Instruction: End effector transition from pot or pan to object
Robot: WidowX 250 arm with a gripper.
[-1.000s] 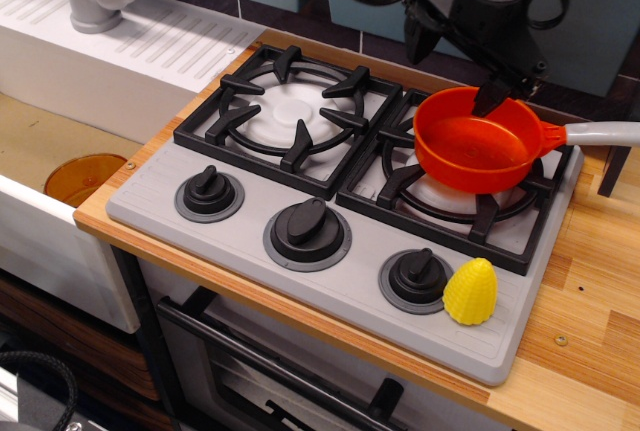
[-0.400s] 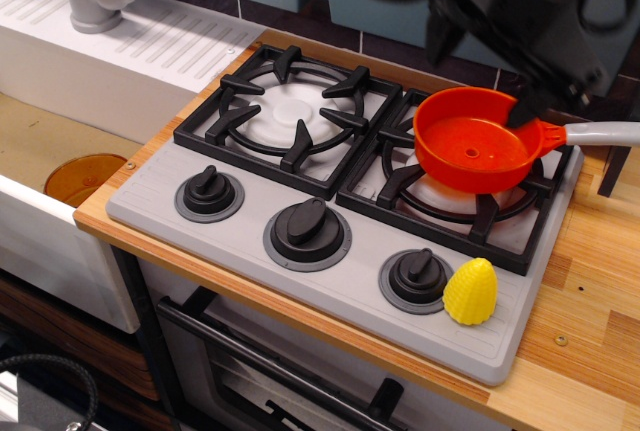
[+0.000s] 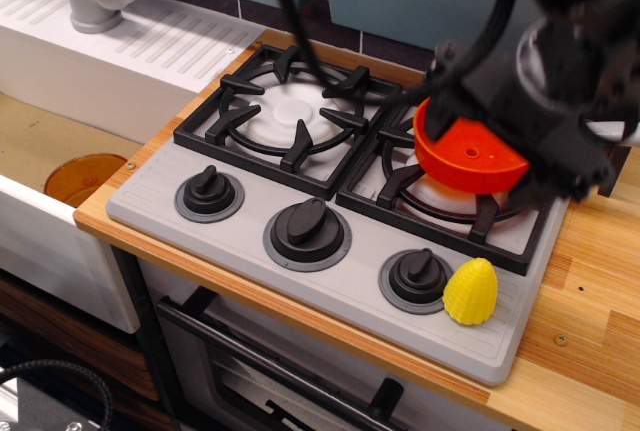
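The step in hand looks like the crossing itself: the end effector point(image 3: 555, 116) hangs blurred above the right burner, in front of the far side of the orange saucepan point(image 3: 468, 156), and appears to be free of it, on its way toward the yellow corn-like toy point(image 3: 471, 291). The saucepan sits on the right grate point(image 3: 400, 186) of the toy stove, its rim partly covered by the black gripper head, and its grey handle is hidden behind that head. The yellow toy stands upright on the grey front panel point(image 3: 250, 261) of the stove, just beside the rightmost black knob point(image 3: 417, 276) and near the panel's right corner, well apart from the gripper. The next move, as I judge it, calls for the head to travel forward and downward over the front edge of the grate, clearing the pan rim, then to line up over the ridged dome so the fingers straddle it without nudging the knob. The motion blur smears the head so much that I cannot tell whether the fingers are spread or pressed together; nothing is seen held between them. The wooden tabletop point(image 3: 590, 321) flanks the stove on the right.
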